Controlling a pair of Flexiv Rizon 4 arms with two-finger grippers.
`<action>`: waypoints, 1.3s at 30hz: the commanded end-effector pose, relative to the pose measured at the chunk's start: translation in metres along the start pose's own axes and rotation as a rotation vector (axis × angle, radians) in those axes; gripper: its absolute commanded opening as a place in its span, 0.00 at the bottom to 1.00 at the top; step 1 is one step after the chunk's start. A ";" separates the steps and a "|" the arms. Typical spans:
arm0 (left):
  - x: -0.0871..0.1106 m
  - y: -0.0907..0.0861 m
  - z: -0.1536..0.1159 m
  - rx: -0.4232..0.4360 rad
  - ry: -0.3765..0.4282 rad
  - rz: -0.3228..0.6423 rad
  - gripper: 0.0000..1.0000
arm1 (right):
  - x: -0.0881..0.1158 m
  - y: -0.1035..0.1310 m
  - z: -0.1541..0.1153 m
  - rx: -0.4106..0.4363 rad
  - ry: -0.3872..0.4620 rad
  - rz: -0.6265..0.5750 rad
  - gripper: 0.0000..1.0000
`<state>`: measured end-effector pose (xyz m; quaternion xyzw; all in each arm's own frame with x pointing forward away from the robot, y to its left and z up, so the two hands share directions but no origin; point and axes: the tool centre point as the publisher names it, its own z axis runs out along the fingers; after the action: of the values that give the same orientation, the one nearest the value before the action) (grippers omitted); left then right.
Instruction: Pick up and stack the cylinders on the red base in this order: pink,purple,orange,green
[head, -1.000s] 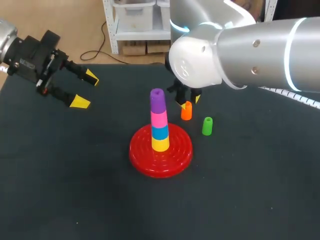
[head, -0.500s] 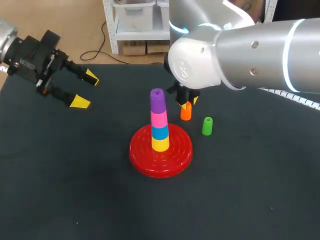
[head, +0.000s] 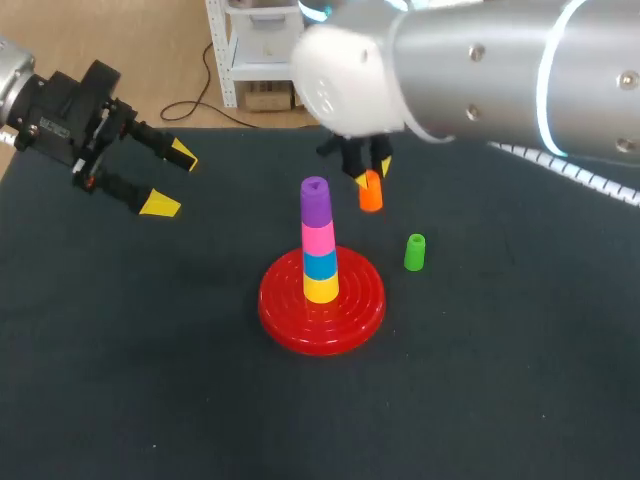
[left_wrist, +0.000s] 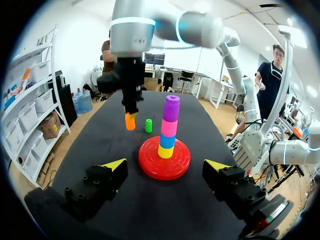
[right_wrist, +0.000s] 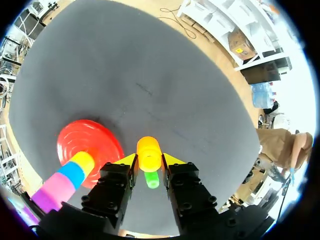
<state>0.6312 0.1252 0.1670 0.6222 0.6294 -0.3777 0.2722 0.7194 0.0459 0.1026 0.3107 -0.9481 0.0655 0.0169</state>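
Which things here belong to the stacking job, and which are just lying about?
Job: red base; pink cylinder; purple cylinder; orange cylinder, in the jaws of the right arm; green cylinder.
Not in the order: yellow cylinder, blue cylinder, both under the pink; left arm, jaws open.

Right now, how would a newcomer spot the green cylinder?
Start at the red base carrying the coloured stack. Just right of it in the head view stands the green cylinder, upright and alone. It is the only piece neither stacked nor held.

Red ringed base (head: 277, 300), yellow-blue-pink-purple stack (head: 319, 245), orange cylinder (head: 371, 193), green cylinder (head: 414, 252), black table (head: 150, 380), yellow-tipped fingers (head: 160, 205).
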 end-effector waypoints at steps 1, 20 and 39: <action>0.001 0.001 0.000 0.002 -0.001 0.001 1.00 | 0.018 0.003 -0.047 0.013 -0.012 -0.011 0.00; 0.001 0.001 0.000 0.002 -0.001 0.001 1.00 | 0.082 0.051 -0.165 -0.037 -0.125 -0.090 0.00; 0.001 0.001 0.000 0.002 -0.001 0.001 1.00 | 0.078 0.100 -0.149 -0.033 -0.120 -0.181 0.00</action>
<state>0.6312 0.1253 0.1670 0.6222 0.6294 -0.3777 0.2722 0.5982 0.1022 0.2457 0.3984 -0.9164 0.0366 -0.0097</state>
